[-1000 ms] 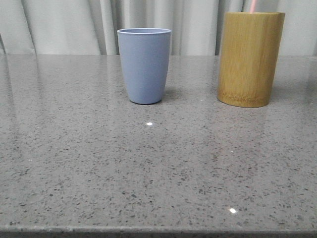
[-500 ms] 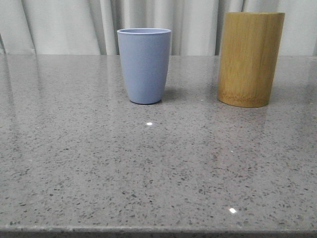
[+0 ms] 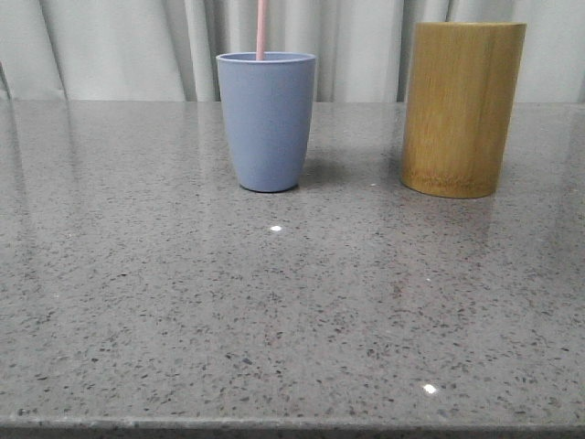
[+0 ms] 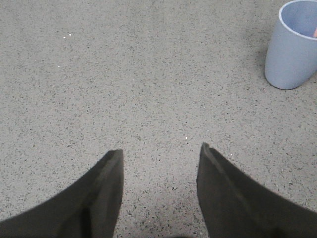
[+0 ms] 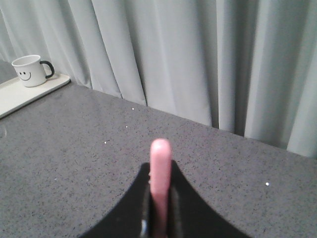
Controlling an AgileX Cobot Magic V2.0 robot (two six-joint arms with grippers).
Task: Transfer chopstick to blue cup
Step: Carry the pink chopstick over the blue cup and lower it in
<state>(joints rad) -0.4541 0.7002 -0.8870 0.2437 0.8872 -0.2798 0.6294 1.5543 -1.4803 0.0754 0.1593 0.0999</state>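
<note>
My right gripper [image 5: 159, 218], clamped on the chopstick [image 5: 160, 168], holds it upright for lowering into the blue cup [image 3: 266, 119]; left gripper [image 4: 159, 153] agape, empty

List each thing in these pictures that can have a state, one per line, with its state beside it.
chopstick: upright, lower end inside the blue cup, clamped in the right tool
blue cup: upright on the table, holding the chopstick's lower end
bamboo holder: upright on the table, apart from the blue cup
left tool: open, holding nothing, above the table
right tool: shut on the chopstick
white mug: upright on a tray
</note>
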